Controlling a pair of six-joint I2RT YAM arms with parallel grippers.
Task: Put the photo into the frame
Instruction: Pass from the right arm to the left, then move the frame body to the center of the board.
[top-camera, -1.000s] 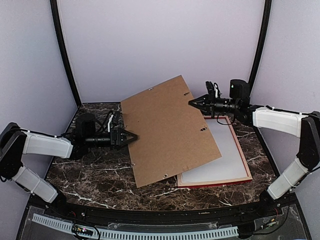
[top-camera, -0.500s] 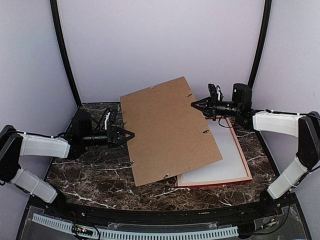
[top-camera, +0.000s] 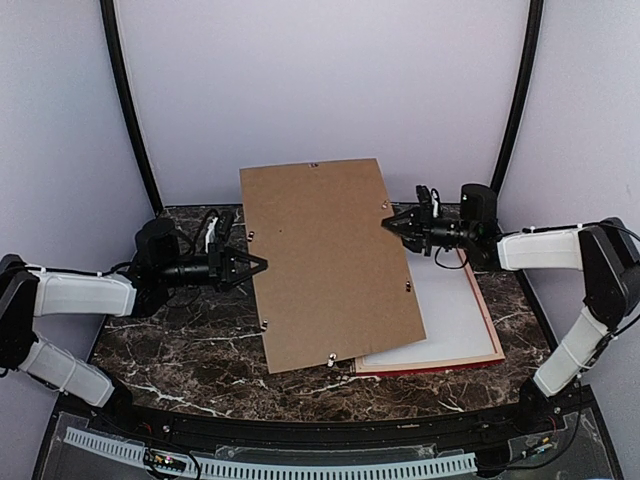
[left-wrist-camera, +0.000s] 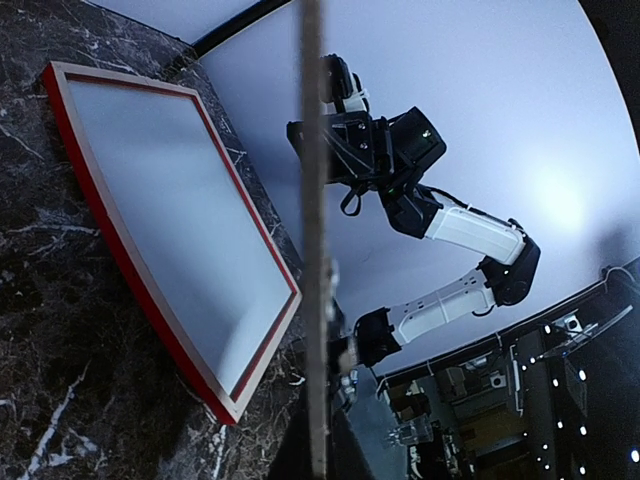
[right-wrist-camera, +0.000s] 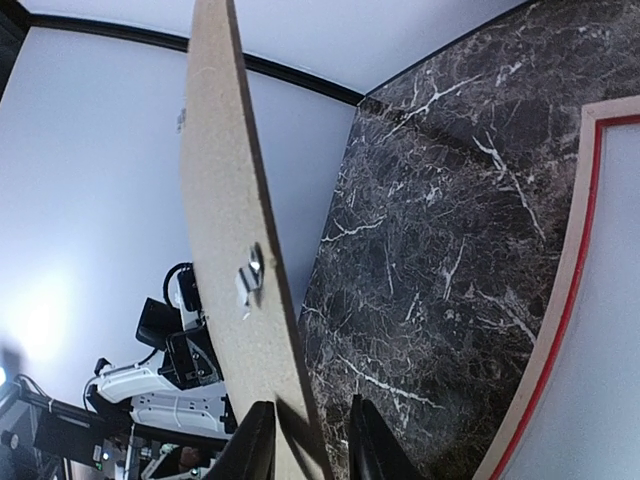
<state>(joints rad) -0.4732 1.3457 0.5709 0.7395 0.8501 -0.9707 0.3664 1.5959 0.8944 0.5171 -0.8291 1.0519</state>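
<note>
On your dark marble table (top-camera: 200, 370), the big brown backing board (top-camera: 325, 260) stands tilted at centre, far edge raised. The thin red-faced wooden frame (top-camera: 440, 363) lies flat at 4 o'clock with a pale sheet (top-camera: 450, 315) inside. Whether that is the photo, you cannot tell. Your left gripper (top-camera: 255, 267) pinches the board's 9 o'clock edge. Your right gripper (top-camera: 392, 222), at 2 o'clock, straddles it with jaws slightly parted.

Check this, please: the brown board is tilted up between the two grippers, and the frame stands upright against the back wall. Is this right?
Not quite: the frame lies flat on the table, as the top external view shows. The brown board is tilted up between the left gripper and right gripper.
</note>
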